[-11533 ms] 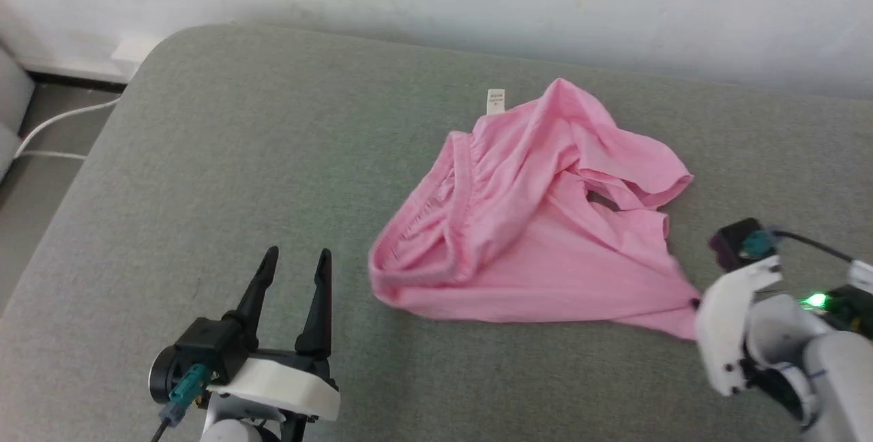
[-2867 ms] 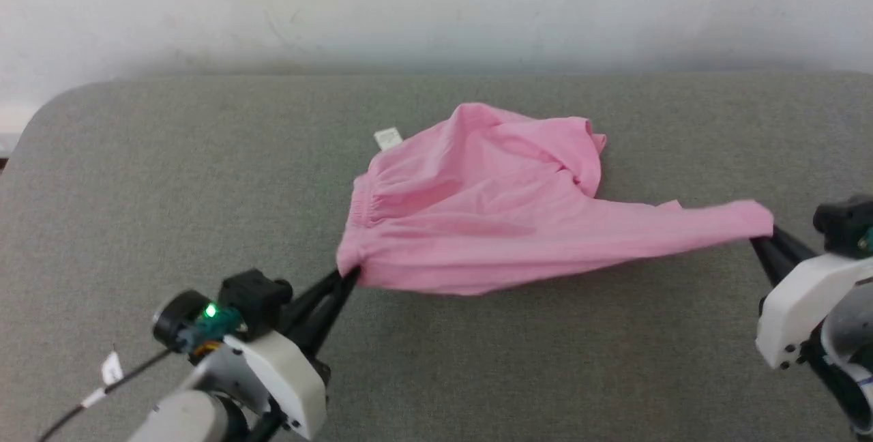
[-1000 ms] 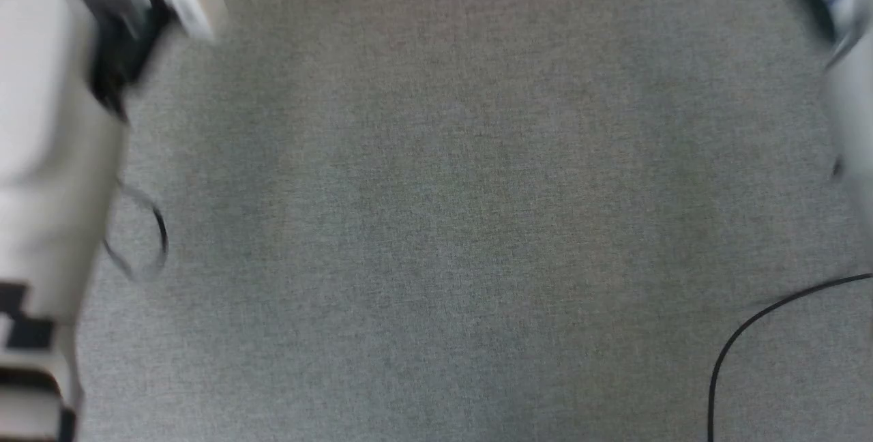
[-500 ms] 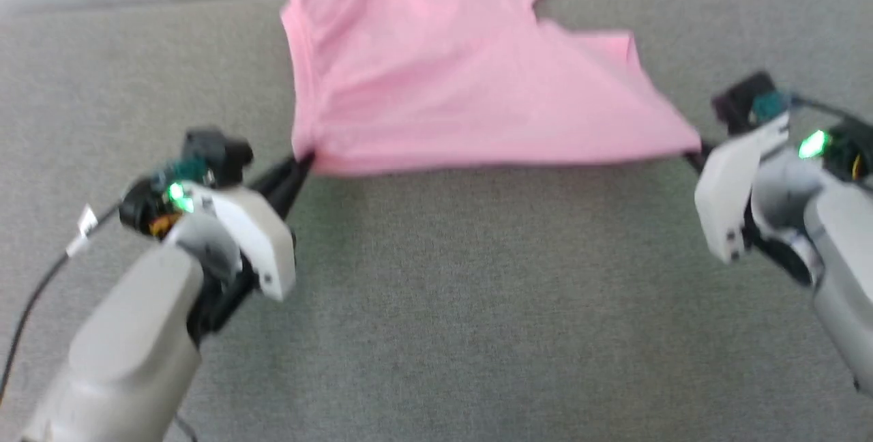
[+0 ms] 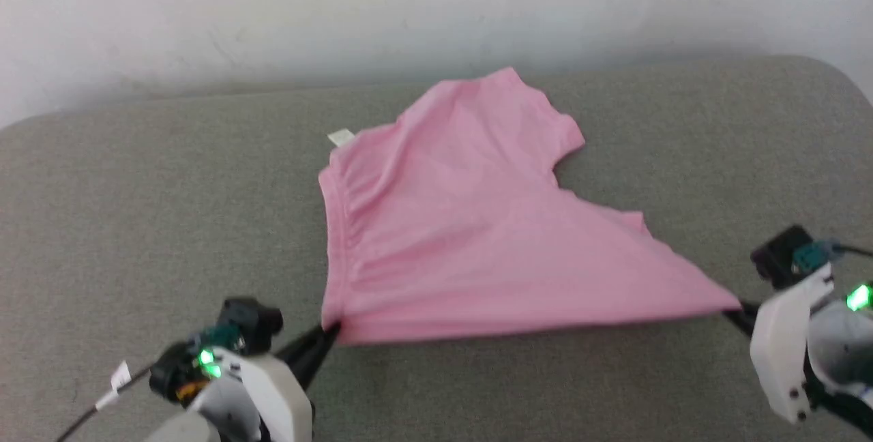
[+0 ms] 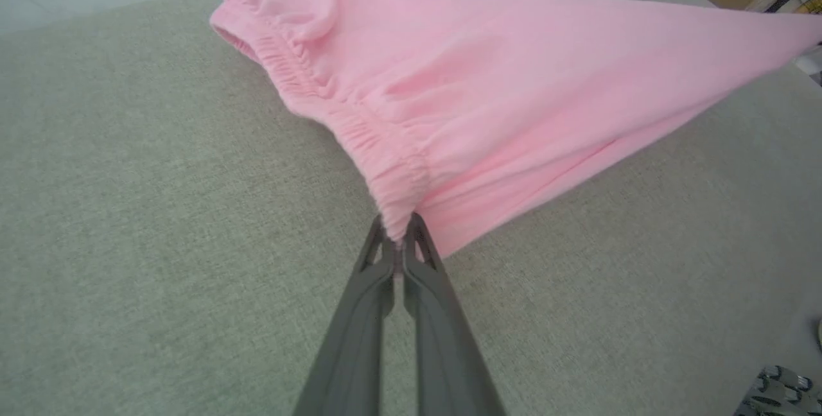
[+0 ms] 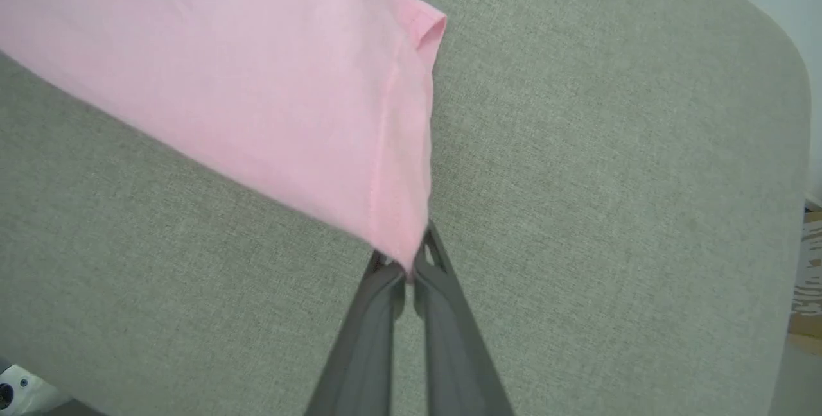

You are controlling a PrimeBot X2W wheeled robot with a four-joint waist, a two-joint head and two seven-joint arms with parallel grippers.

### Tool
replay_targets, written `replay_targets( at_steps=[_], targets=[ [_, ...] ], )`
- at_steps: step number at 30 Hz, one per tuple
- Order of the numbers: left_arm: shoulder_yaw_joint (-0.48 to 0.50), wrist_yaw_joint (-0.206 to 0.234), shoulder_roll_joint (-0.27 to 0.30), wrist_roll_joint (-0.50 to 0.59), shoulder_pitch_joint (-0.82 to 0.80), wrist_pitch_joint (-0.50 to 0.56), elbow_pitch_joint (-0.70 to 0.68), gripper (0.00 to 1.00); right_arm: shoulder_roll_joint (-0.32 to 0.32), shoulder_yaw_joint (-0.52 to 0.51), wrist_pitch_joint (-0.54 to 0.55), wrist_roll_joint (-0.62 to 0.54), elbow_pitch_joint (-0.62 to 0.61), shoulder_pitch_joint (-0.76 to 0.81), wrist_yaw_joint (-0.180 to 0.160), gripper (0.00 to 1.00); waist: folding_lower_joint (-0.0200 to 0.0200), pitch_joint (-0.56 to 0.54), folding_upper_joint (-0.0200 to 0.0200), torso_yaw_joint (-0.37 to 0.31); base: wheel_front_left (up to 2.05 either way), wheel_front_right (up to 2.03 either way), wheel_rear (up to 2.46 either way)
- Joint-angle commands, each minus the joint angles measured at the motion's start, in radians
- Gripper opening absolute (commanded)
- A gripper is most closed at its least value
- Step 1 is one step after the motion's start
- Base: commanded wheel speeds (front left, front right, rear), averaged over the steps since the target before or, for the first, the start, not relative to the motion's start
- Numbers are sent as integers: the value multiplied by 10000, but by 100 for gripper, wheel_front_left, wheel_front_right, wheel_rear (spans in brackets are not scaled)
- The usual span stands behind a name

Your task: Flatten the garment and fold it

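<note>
The garment (image 5: 464, 230), light pink shorts, lies stretched across the grey cushion (image 5: 136, 224) with its near edge pulled taut between my two grippers. My left gripper (image 5: 332, 328) is shut on the near end of the gathered waistband (image 6: 398, 175). My right gripper (image 5: 736, 310) is shut on the corner of a leg hem (image 7: 401, 236). A small white label tag (image 5: 339, 136) sticks out at the far end of the waistband. The other leg lies toward the back of the cushion.
A pale wall (image 5: 409, 5) rises just behind the cushion. The cushion's rounded corner (image 5: 839, 80) is at the far right. Grey fabric stretches bare to the left of the shorts and in front of them.
The head camera swung down to the cushion and back up. The shorts now lie flatter and more spread than earlier, with my left gripper, open and empty earlier, now shut on the waistband end.
</note>
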Motion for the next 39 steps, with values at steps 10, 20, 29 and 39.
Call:
replay_targets(
  at_steps=[10,20,29,39],
  targets=[
    [-847,798,235,-347,2422,624,-1689,0,-143,-1717,800,291,-1610,3339,-23,0,3,-723,0,440,0,0,0],
    [-701,792,81,95,1542,365,-1791,0,125,-2874,501,85,-2785,2830,-23,0,3,105,0,1032,0,0,0],
    [-500,603,-33,397,201,521,-2146,0,225,-2790,740,233,-2567,202,-23,0,3,1242,0,1881,0,0,0],
    [-286,260,-874,422,-1492,249,-1760,0,402,-1347,1246,-250,-186,-3574,-23,0,3,2641,0,2915,0,0,0]
  ],
)
